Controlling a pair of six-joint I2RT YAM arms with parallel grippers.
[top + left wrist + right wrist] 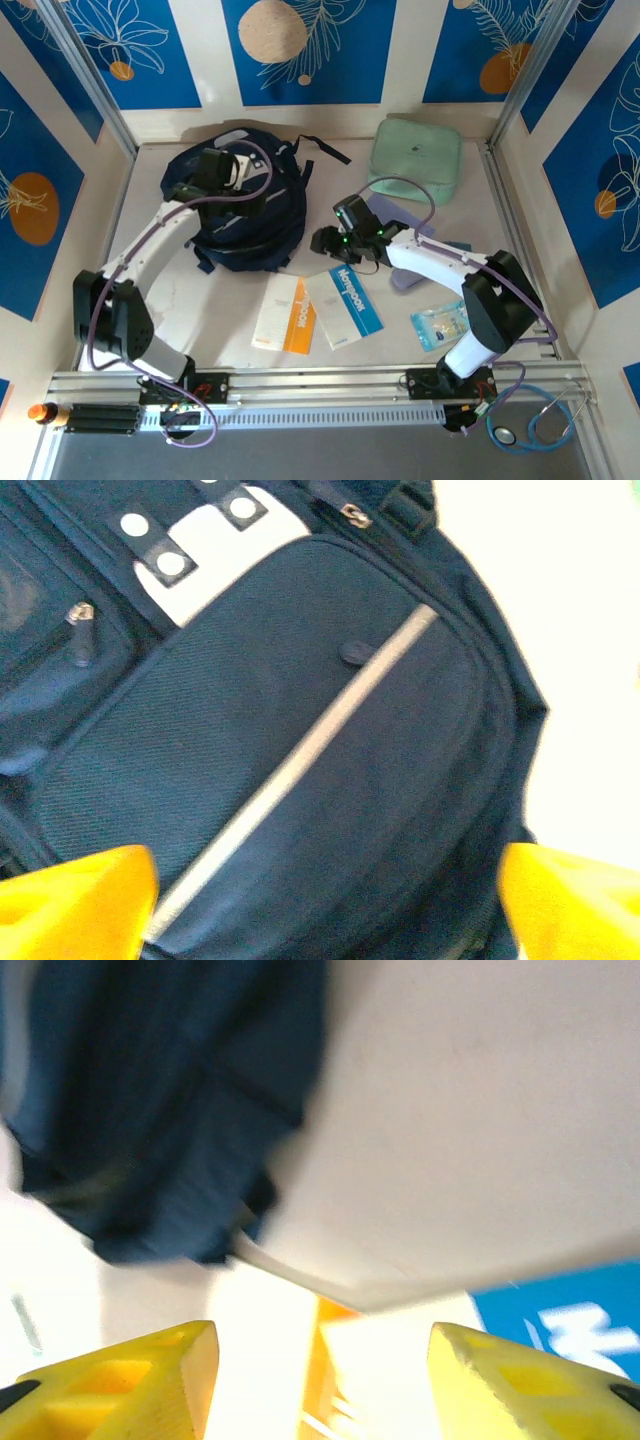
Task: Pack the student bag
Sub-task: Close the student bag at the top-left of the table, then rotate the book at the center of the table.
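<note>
My job: pack the student bag [250, 210].
Where the bag is: it lies on the table [210, 300], toward the back and a bit to the left. A mint-green zip case [415, 160] sits near it on the right, not touching it.
My left arm [160, 235]: it reaches out over the bag, so my left jaws hang right above it.
My left jaws: wide open and holding nothing. In the left wrist view the yellow fingers [75, 900] sit far apart in the bottom corners. The bag's front pocket with its pale stripe [300, 770] is under them.
Zips: I see one zip pull [352, 515] at the top of the pocket and another [80, 615] off to the side. I cannot tell if any zip is open.
Things waiting: an orange and white notebook [285, 315] and a blue and white notebook [345, 305] lie side by side near the front. A small see-through packet [440, 322] lies to the right of them.
My right arm [440, 260]: it reaches to the middle of the table, between the bag and the notebooks.
My right jaws: apart, with nothing between the yellow fingers [130, 1380]. That picture is blurry, but the notebooks lie below and the bag is off to one side.
Done so far: I think nothing is packed yet, since the notebooks, the packet and the case are all still out on the table.
Left to do: I think almost all of it. The bag needs an open pocket, each thing has to go in, and then it must be zipped shut.
</note>
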